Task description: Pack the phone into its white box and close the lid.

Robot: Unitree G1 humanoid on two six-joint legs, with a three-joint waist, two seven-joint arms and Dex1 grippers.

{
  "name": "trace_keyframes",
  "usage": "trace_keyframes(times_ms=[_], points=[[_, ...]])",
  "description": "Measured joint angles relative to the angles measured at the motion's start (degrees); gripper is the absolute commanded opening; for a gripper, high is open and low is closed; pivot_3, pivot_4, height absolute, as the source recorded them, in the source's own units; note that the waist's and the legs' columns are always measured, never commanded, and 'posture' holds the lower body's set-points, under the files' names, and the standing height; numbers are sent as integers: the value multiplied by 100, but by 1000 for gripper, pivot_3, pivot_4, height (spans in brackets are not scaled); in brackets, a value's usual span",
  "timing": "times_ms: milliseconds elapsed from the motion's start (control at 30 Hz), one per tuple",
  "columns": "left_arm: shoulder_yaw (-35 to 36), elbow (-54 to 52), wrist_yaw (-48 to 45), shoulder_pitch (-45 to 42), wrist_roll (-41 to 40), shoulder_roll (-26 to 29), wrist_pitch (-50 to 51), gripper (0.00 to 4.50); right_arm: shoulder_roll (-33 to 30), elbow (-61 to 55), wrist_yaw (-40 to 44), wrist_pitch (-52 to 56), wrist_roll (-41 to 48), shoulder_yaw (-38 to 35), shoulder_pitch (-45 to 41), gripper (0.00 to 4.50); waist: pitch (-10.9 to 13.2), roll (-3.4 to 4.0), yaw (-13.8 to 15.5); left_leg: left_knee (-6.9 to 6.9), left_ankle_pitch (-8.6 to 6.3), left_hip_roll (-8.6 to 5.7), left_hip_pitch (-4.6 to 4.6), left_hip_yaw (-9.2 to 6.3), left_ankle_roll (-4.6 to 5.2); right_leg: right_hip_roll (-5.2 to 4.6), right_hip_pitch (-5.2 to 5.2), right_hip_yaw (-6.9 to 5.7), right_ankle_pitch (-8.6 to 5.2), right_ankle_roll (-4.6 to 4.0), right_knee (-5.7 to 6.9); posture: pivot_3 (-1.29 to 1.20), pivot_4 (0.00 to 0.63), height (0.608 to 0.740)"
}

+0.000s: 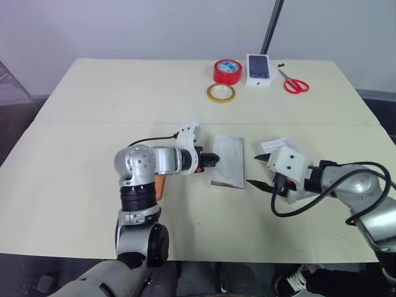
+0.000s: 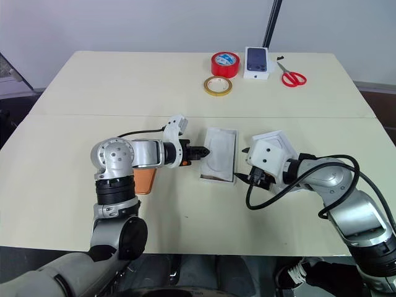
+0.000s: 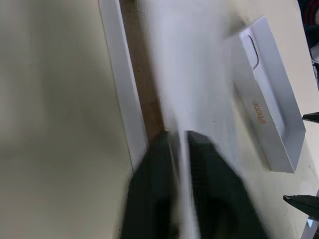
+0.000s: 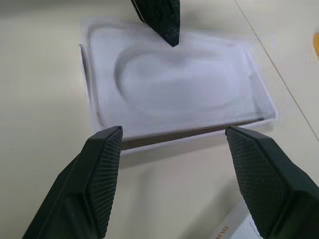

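Right gripper (image 2: pixel 245 166), jaws wide and empty, at 3 o'clock of the white box (image 2: pixel 218 155) mid-table; left gripper (image 2: pixel 203 150), aperture indeterminate, at its 9 o'clock rim; the phone (image 2: pixel 143 180), probably stiff, slick and fragile, lies at 8 o'clock, best grasped across its long edges.

The bench (image 1: pixel 93 99) is pale cream; the white box (image 2: pixel 219 154) shows a brownish mottled strip of floor along one wall, under a white moulded tray (image 4: pixel 174 84); the phone (image 2: pixel 143 180) is orange-copper; the lid (image 3: pixel 269 114) is white (with small orange lettering); a tape roll (image 1: pixel 227 71) is red, another (image 1: pixel 221 93) yellowish; the scissors (image 1: pixel 294 83) have red handles.
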Motion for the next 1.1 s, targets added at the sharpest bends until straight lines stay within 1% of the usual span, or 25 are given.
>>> trace_keyframes(times_ms=[33,67,167,233,333,367,433,467,600,733,800,833,933,1100], points=[[7,-4,-5,-1,-47,35,0,2952,2,17,-45,0,-43,0,-43,2935,0,0,-1,0,7,0,0,0,-12,0,0,0,0,0,0,0,150,735],[30,-18,-14,-1,-97,56,0,3482,3,55,-88,0,-71,0,-91,2567,0,0,-1,0,7,0,0,0,-12,0,0,0,0,0,0,0,150,735],[244,-113,-83,-10,-331,226,0,3522,7,159,-151,54,-108,4,-213,1012,0,0,-4,-2,8,1,0,0,-13,0,-2,0,0,0,0,0,150,735],[352,-277,-175,-15,-390,519,-2,3522,104,230,-219,182,-106,32,-344,32,0,0,-32,-4,8,4,3,1,-14,0,-4,1,0,0,1,0,150,735],[48,-603,-494,124,-366,1247,-236,3522,430,371,-426,460,-116,173,-755,32,-3,5,-54,-14,12,4,6,2,-21,2,-8,4,0,-1,4,0,150,735],[-145,-728,-673,266,-323,1553,-485,3522,558,424,-509,566,-137,273,-898,32,-3,5,-45,-15,13,5,7,2,-23,1,-7,4,0,-1,3,0,150,735],[-460,-853,-996,519,-198,1968,-957,3522,740,554,-666,693,-226,452,-1068,32,-3,5,-30,-14,13,3,5,3,-23,-1,-9,4,0,-1,2,0,150,735],[-813,-1004,-1332,787,-39,2409,-1481,3522,962,724,-816,785,-337,617,-1259,32,-2,4,-34,-14,14,3,5,4,-24,-3,-10,5,0,-1,1,0,150,735],[-1780,-1433,-2536,1462,611,3631,-3308,3522,1452,1393,-1199,762,-731,1124,-1610,32,-2,5,-5,-21,15,-1,3,4,-26,-7,-11,3,0,-3,-3,0,150,735],[-2268,-1566,-3536,2095,993,4308,-4525,3522,1747,2033,-1443,532,-1196,1609,-1941,32,-1,7,-17,-22,12,-2,3,6,-21,-11,-15,4,0,-3,-4,0,150,735],[-2389,-1624,-4014,2552,1142,4669,-5055,3522,1978,2417,-1549,492,-1408,1789,-2176,32,-1,8,-50,-27,11,3,3,6,-19,-7,-18,6,0,-4,-2,0,150,735],[-2427,-1665,-4194,2724,1155,4757,-5223,3522,2016,2613,-1594,432,-1521,1871,-2238,32,0,9,-47,-29,8,3,3,5,-13,-7,-19,5,0,-5,-2,0,150,735],[-2393,-1779,-4392,2923,1066,4740,-5311,3522,2165,3111,-1731,286,-1798,2019,-2344,32,0,9,-1,-21,-5,1,-2,2,10,-8,-18,1,0,-4,-1,0,150,735],[-2131,-2030,-4303,3076,943,4611,-5296,3522,2292,3508,-1932,-152,-2146,2091,-2454,32,-1,10,-37,-20,-7,2,0,2,13,-5,-18,2,0,-4,3,0,150,735]])
